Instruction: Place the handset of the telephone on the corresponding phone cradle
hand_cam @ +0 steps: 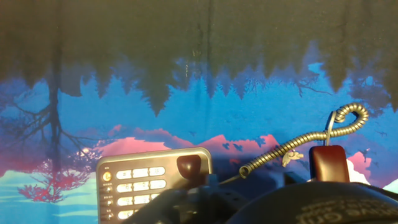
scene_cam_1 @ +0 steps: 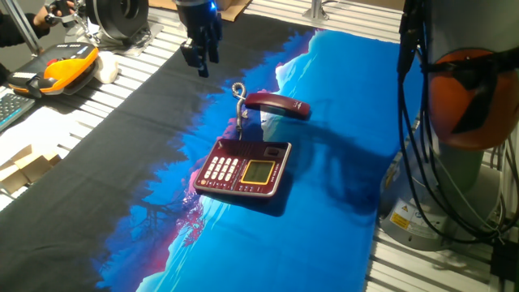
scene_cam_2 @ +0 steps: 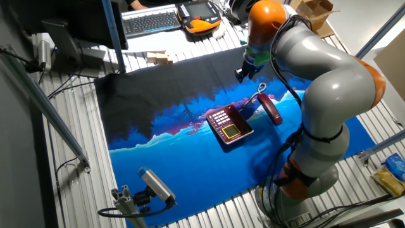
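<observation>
The table (scene_cam_1: pixel 154 49) of pale metal slats carries a large printed cloth (scene_cam_1: pixel 324 146), black along the far side and bright blue with a pink skyline nearer. On that cloth, about at its middle, lies the telephone (scene_cam_1: pixel 243 169), a flat dark red base with white keys and a yellow-green display. The phone cradle (scene_cam_1: pixel 261 148), the strip along the base's far edge away from the keys, lies bare. The handset (scene_cam_1: pixel 278 105) rests on the cloth just beyond that edge, apart from the base and roughly level with it, joined to it by a pale curly cord (scene_cam_1: pixel 239 101) that loops up at the handset's left end. The gripper (scene_cam_1: pixel 199 57) hangs above the black part of the cloth, to the far left of the handset and well apart from it, carrying nothing; its fingers point down, but whether they stand spread or closed I cannot tell from either fixed view (the hand view shows only the phone and cord below). The handset is probably light, stiff and smooth plastic, likely slippery on its rounded back, so a hold across the slim middle of the bar, away from the cord end, seems safest. The springy cord may tug sideways as it is lifted.
</observation>
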Motion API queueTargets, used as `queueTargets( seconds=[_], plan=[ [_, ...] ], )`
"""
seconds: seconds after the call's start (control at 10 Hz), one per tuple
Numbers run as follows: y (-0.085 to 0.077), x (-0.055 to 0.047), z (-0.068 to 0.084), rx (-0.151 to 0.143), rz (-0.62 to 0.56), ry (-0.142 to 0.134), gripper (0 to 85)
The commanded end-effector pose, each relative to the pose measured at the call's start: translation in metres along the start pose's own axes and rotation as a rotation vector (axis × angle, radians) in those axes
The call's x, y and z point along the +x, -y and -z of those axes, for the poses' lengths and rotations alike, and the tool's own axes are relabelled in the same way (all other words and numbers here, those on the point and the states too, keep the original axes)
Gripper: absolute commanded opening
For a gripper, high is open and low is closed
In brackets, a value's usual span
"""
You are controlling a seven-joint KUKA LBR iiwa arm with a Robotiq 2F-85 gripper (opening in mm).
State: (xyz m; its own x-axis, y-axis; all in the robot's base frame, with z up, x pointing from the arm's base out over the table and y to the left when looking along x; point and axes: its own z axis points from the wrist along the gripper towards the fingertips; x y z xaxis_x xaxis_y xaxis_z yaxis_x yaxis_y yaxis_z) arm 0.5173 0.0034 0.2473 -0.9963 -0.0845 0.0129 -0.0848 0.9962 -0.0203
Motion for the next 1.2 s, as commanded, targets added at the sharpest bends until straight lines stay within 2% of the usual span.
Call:
queueTargets(
  seconds=[0.0,0.9,1.1],
  plan=[
    [-0.0001,0.0000,-0.0001,0.003,0.002,0.001,0.0],
    [-0.0002,0.0000,-0.0001,0.027,-0.003,0.005,0.0],
    [0.0000,0.0001,-0.0004,0.006,-0.012,0.005,0.0]
  ],
)
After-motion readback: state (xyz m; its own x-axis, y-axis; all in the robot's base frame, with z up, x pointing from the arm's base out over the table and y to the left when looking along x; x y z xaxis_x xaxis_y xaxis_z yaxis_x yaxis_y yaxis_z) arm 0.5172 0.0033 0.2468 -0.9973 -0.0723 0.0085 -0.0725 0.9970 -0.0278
